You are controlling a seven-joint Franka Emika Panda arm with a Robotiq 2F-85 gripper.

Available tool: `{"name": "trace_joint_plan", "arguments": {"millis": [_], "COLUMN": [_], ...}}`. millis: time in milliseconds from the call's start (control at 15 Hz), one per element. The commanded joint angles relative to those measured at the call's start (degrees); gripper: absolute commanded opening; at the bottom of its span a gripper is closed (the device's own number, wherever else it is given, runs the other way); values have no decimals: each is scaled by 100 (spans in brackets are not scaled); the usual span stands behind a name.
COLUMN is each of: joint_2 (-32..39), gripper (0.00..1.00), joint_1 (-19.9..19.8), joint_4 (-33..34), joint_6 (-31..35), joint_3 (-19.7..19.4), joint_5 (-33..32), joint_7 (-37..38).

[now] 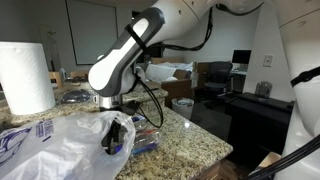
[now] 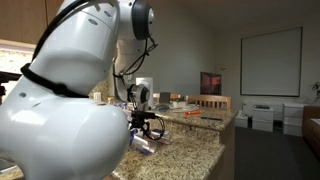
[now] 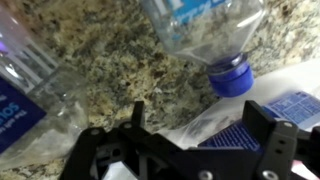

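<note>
My gripper (image 3: 200,118) is open, its two black fingers wide apart just above a granite countertop (image 3: 110,60). A clear plastic bag (image 3: 190,127) with a blue printed item (image 3: 240,135) inside lies between the fingers. Just beyond them lies a clear plastic bottle (image 3: 200,30) on its side with a blue cap (image 3: 230,80). A second clear bottle with a blue label (image 3: 25,95) lies to the left. In both exterior views the gripper (image 1: 117,135) (image 2: 143,125) hangs low over the counter, at the edge of the crumpled plastic bag (image 1: 65,145).
A white paper towel roll (image 1: 25,78) stands on the counter behind the bag. The counter's edge (image 1: 215,150) lies close beyond the gripper. A desk with a monitor (image 1: 241,60) and chairs stand behind. The robot's white body (image 2: 60,120) blocks much of an exterior view.
</note>
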Motion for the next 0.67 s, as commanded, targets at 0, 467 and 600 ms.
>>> {"name": "trace_joint_plan", "arguments": {"millis": [0,467,600], "joint_2": [-679,-1480,-1583], "gripper": [100,100,100], "joint_1": [127,308,251], "joint_4": [-915,-1198,-1017], "joint_6": [1006,989,627], "joint_3": [-53,-330,-342], "joint_5": [-95,-1004,-1243], "joint_7": [925,2135,1935]}}
